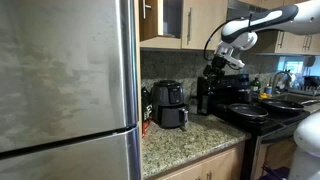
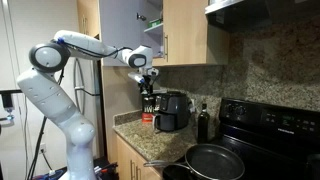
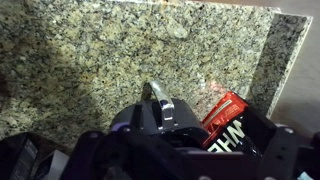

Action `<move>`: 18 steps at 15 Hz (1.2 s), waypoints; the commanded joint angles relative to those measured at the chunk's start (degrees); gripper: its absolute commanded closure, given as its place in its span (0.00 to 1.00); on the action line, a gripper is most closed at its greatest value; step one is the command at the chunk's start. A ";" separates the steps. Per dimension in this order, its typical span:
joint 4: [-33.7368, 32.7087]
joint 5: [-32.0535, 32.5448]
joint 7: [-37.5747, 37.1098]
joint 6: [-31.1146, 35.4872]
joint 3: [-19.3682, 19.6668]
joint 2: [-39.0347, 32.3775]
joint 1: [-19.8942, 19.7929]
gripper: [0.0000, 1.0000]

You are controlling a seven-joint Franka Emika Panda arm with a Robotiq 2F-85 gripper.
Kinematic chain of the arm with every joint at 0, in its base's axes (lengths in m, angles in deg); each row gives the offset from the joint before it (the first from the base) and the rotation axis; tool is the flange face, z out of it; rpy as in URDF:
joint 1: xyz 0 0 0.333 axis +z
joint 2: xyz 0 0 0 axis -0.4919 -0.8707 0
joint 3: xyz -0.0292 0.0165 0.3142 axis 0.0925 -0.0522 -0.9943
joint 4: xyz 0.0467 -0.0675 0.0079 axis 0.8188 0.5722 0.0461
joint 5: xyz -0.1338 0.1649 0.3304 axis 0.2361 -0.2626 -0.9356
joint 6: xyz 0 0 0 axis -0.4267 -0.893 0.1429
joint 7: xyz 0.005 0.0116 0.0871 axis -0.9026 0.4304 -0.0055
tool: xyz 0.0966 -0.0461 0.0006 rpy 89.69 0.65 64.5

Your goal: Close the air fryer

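Note:
The air fryer [image 1: 167,103] is squat and black and stands on the granite counter next to the fridge. It also shows in an exterior view [image 2: 172,110]. Its front drawer basket [image 1: 172,118] sticks out a little from the body. My gripper [image 1: 222,62] hangs in the air well above the fryer, touching nothing, as an exterior view [image 2: 148,82] also shows. The wrist view looks down on the fryer's drawer handle [image 3: 158,105]. My dark fingers stand wide apart at the bottom corners, with nothing between them.
A red packet [image 3: 225,118] lies beside the fryer. A tall slim dark bottle [image 1: 203,96] stands between the fryer and the black stove [image 1: 262,118], which carries pans [image 2: 210,158]. The steel fridge [image 1: 65,80] is on the fryer's other side. Wooden cabinets [image 2: 185,30] hang overhead.

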 commanded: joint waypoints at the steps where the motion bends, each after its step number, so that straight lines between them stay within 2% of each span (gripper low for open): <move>1: -0.16 -0.53 0.45 -0.28 -0.98 -0.08 -1.26 0.00; 3: -0.16 -0.53 0.45 -0.28 -0.98 -0.08 -1.26 0.00; 4: -0.44 -2.08 1.62 -1.53 -0.16 -4.36 -0.61 0.00; 5: 1.05 -2.14 0.47 0.51 -0.85 -6.57 -0.90 0.00; 7: 3.20 -6.66 3.59 2.87 -0.49 -10.32 0.61 0.00; 10: 4.38 -12.81 5.49 10.97 -2.21 -18.18 1.04 0.00; 11: 4.43 -9.78 3.74 7.25 -2.47 -14.03 -0.29 0.00; 13: 4.48 -11.58 4.43 10.43 -3.32 -18.38 -0.04 0.00; 15: 4.31 -11.70 4.43 10.78 -3.44 -19.28 -0.01 0.00; 18: 4.32 -11.68 6.07 20.15 -5.50 -23.93 1.25 0.00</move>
